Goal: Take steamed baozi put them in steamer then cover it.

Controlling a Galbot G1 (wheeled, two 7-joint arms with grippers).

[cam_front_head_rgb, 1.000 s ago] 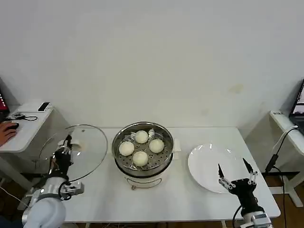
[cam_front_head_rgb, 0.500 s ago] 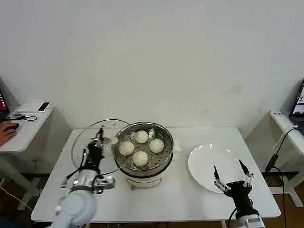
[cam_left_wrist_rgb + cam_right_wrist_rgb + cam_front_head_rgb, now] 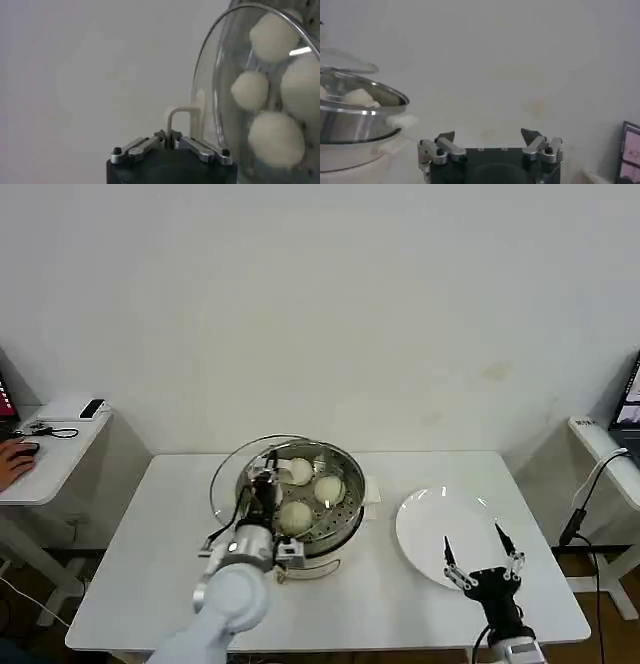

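The round shiny stainless-steel steamer [image 3: 300, 504] on its white base stands near the middle of the white surface [image 3: 130, 554]. Four small smooth cream-white steamed baozi [image 3: 328, 489] lie inside it on the perforated tray, close together, one toward the far wall, one toward the near rim and one on each side.

The left claw [image 3: 262, 487] is at the steamer's left rim, closed on the pale oblong handle [image 3: 186, 117] of the round clear glass cover [image 3: 240, 479] with its metal rim. The cover is tilted and held above the steamer's left half, its edge reaching out past the pot's left side, so it overlaps the opening without sitting on the rim. In the left wrist view the baozi [image 3: 251, 90] show through the glass [image 3: 220, 100], just beyond the handle.

A flat round white plate [image 3: 435, 534] lies on the surface to the right of the steamer, apart from it. The right claw [image 3: 478, 556] hovers at the plate's near edge, well apart from the steamer, fingers spread wide and gripping nothing; its wrist view looks across at the steamer's side [image 3: 355, 120] with the cover's edge [image 3: 350, 62] above it
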